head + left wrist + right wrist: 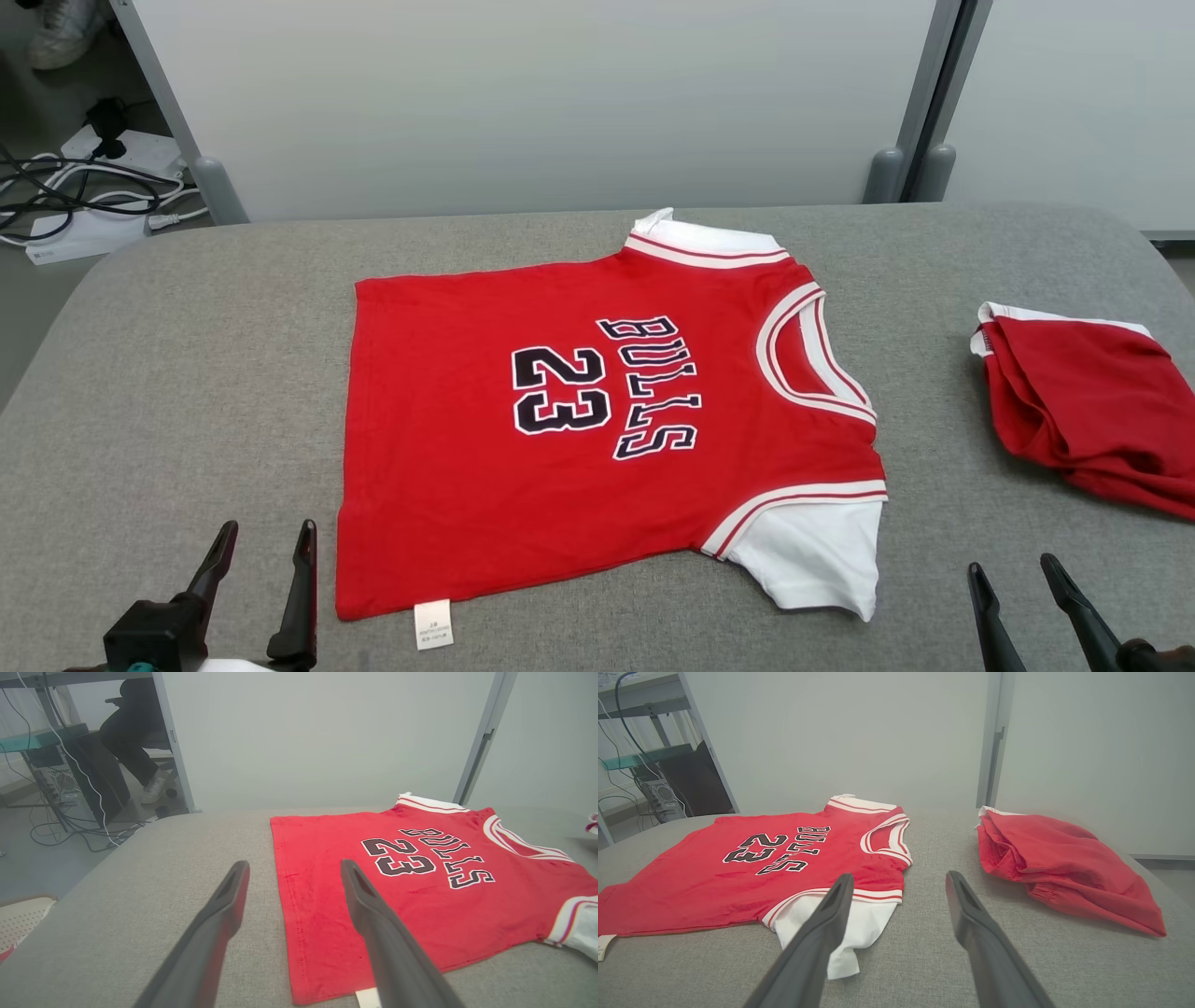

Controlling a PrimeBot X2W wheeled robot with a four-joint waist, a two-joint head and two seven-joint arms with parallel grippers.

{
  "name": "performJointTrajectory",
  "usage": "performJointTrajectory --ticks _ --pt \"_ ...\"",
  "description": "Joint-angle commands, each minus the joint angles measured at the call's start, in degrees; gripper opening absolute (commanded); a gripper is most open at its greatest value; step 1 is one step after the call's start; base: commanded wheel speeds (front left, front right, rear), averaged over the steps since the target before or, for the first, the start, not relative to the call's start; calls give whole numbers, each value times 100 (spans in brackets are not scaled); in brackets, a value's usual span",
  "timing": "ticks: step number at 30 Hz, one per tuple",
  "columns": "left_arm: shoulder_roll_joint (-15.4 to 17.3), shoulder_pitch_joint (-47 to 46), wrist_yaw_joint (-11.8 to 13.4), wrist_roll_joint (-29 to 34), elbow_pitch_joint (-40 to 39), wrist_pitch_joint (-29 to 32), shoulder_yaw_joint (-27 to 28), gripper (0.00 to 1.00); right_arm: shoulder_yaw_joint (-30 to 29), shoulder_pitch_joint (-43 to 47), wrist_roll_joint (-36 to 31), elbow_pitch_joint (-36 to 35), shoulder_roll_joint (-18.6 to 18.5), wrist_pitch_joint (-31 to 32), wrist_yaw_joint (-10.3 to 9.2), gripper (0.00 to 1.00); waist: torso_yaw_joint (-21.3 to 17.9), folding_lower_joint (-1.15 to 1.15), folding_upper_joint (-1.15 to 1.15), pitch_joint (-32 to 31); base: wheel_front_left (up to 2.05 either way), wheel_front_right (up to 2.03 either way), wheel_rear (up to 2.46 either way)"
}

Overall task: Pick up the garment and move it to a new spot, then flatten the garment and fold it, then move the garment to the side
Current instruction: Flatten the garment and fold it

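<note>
**Head view**
Garment: a red short-sleeved cotton jersey with white sleeves and black "BULLS 23" lettering is laid flat, front up, near the middle of the counter. Its neckline is turned to the robot's right and its hem to the robot's left.
Support: a grey fabric-covered counter with rounded corners is seen carrying both pieces of cloth.
Label: a small white tag is seen projecting from the hem corner nearest the robot.
Second cloth: a crumpled red bundle with a white edge is placed at the counter's right edge, well apart from the jersey.
Left fingers: the two long dark left fingers are seen spread apart at the lower left, just beside the hem. Nothing is grasped.
Right fingers: the dark right fingers are seen spread apart at the lower right, and nothing is grasped.

**Left wrist view**
Left fingers: the left fingers are released and wide apart. One is seen over bare counter and the other in front of the jersey. Neither touches the cloth.
Garment: the jersey is shown lying flat on the view's right.
Background: a seated person's dark leg, a pale shoe and floor cables are seen beyond the counter.

**Right wrist view**
Right fingers: the right fingers are released, with bare counter seen between them.
Garment: the jersey is shown on the view's left, its near white sleeve rumpled beside one finger.
Second cloth: the bundle is shown on the view's right.
</note>
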Motion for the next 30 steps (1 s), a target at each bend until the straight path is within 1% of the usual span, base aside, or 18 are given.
performJointTrajectory --ticks 1,12,15,17,20,26,30 --pt "101 -184 -38 -36 -98 -73 260 100 98 -107 -38 -162 -121 -81 0 100 1 0 0 11 0 0 0" --pt "37 -219 -39 -96 -1 -86 231 100 165 -177 -42 -125 -138 -82 0 100 48 0 0 53 0 0 0" --pt "1 -222 -100 -196 83 32 177 100 302 -225 -10 12 -174 -82 0 100 59 0 0 82 0 0 0" --pt "-79 -233 -187 -314 241 134 106 100 517 -300 29 206 -210 -82 0 100 58 0 0 116 0 0 0" --pt "-222 -325 -386 -452 575 173 -12 100 810 -434 119 514 -261 -82 0 100 75 0 0 204 0 0 0" --pt "-496 -658 -791 -686 1437 70 -107 100 1075 -795 309 1113 -276 -82 0 100 58 0 0 490 0 0 0" --pt "-637 -926 -1016 -800 1954 -17 -105 100 1202 -1078 421 1489 -277 -82 0 100 36 0 0 662 0 0 0"
